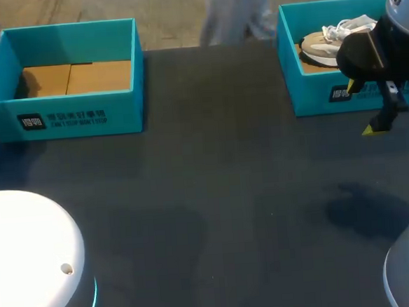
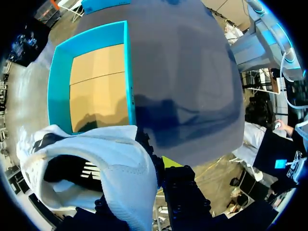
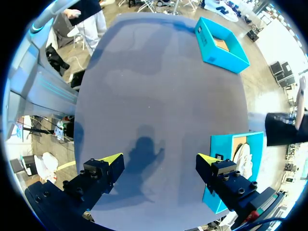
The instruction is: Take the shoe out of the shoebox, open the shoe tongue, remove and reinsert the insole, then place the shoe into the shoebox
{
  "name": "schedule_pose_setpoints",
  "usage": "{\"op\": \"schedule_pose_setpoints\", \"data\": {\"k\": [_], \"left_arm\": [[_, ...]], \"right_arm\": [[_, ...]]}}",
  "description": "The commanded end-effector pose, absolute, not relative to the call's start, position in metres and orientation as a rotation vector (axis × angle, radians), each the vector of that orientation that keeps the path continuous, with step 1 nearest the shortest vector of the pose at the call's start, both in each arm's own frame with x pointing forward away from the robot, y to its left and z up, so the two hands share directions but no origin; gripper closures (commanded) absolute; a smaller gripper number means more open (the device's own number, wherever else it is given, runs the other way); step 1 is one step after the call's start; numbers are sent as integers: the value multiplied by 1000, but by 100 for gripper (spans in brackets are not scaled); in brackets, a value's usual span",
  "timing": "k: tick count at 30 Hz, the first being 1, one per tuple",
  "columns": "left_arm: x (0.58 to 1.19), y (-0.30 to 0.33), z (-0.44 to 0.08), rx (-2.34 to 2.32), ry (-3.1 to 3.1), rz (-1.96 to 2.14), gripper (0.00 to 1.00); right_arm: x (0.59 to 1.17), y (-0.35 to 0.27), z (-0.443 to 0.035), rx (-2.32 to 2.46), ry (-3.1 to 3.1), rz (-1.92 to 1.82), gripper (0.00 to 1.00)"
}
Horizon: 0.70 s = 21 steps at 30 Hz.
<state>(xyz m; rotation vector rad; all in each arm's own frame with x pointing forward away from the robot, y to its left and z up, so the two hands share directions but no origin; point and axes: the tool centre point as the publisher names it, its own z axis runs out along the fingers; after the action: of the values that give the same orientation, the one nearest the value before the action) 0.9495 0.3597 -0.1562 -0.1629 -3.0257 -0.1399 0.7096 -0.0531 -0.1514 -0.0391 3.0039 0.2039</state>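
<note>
Head view: the empty shoebox sits at 10 o'clock on the desk; our right hand hangs at 2 o'clock.

Left wrist view: our left hand is clamped on the white shoe, just short of that shoebox.

Right wrist view: the right hand's fingers stand wide apart.

We advise steadying the shoe over the desk before pinching the tongue.
</note>
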Motion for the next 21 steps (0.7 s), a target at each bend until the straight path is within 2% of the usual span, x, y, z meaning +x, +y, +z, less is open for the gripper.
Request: {"op": "schedule_pose_setpoints", "data": {"k": [1,14,21], "left_arm": [[949,359,-154,-165,-3026,-144,100],[949,359,-154,-165,-3026,-144,100],[963,373,-150,-807,-2887,-242,100]], "right_arm": [[711,-52,-152,-37,3008,199,0],[711,-52,-152,-37,3008,199,0],[711,-52,-152,-37,3008,199,0]]}}
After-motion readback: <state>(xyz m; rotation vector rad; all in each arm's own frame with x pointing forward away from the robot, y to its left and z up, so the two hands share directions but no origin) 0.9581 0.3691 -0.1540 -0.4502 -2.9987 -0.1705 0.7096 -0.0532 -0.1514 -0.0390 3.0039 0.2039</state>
